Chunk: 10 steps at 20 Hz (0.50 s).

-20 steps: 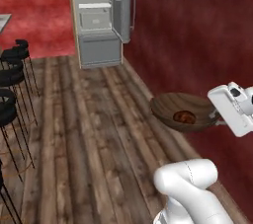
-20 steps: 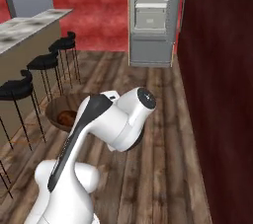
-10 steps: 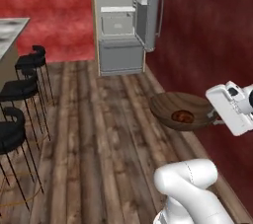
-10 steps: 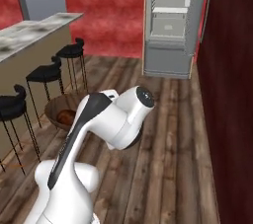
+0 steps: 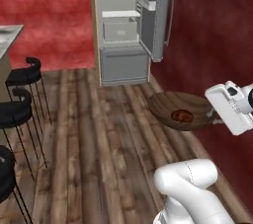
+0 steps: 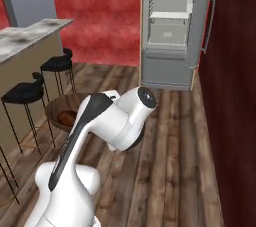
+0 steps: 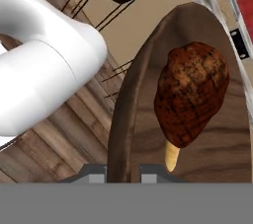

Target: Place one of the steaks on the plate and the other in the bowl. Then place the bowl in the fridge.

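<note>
My gripper (image 7: 122,171) is shut on the rim of the dark brown wooden bowl (image 7: 123,114) and holds it in the air above the wood floor. A dark reddish-brown steak (image 7: 190,97) lies inside the bowl. From the left base view the bowl (image 5: 168,104) with the steak (image 5: 182,116) hangs at the right, with the gripper (image 5: 214,116) at its right rim. The right base view has the bowl (image 6: 54,110) and steak (image 6: 65,117) left of the arm. Ahead, the grey fridge (image 5: 123,25) (image 6: 167,31) stands open, its pale shelves showing. The plate is out of view.
Black bar stools (image 5: 22,77) (image 6: 24,93) line a counter (image 6: 30,33) on the left. A dark red wall (image 5: 217,35) (image 6: 235,121) runs along the right. The open fridge door (image 5: 157,13) swings out toward that wall. Bare wood floor (image 5: 99,134) leads up to the fridge.
The whole picture has shifted: the base has moved, and the fridge now looks nearer and further right in the left base view. The bowl stays in the shut gripper.
</note>
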### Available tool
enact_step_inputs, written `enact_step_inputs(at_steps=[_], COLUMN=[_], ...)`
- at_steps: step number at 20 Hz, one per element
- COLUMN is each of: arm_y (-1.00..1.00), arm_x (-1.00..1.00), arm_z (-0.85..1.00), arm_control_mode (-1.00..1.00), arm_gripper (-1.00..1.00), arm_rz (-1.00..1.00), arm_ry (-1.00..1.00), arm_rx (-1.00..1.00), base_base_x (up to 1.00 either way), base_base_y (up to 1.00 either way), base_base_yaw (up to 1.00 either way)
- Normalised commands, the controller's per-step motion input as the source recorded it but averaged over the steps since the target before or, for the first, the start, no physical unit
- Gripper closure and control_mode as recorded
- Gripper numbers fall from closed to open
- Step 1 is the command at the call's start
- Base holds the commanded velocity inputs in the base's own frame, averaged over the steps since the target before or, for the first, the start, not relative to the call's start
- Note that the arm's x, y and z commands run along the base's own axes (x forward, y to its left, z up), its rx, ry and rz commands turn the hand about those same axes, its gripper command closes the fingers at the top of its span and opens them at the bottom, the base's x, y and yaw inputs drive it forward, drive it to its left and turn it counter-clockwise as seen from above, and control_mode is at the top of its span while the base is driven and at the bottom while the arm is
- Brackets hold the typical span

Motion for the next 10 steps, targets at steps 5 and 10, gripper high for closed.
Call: enact_step_inputs(at_steps=[5, 10], arm_y=[0.0, 0.0], arm_x=[0.0, 0.0], arm_z=[0.0, 0.0], arm_control_mode=[1.0, 1.0], arm_gripper=[1.0, 1.0], arm_rz=[0.0, 0.0], arm_ry=[0.0, 0.0], arm_rx=[0.0, 0.0], base_base_x=[1.0, 1.0], base_base_y=[0.19, 0.22], base_base_yaw=[-0.11, -0.07])
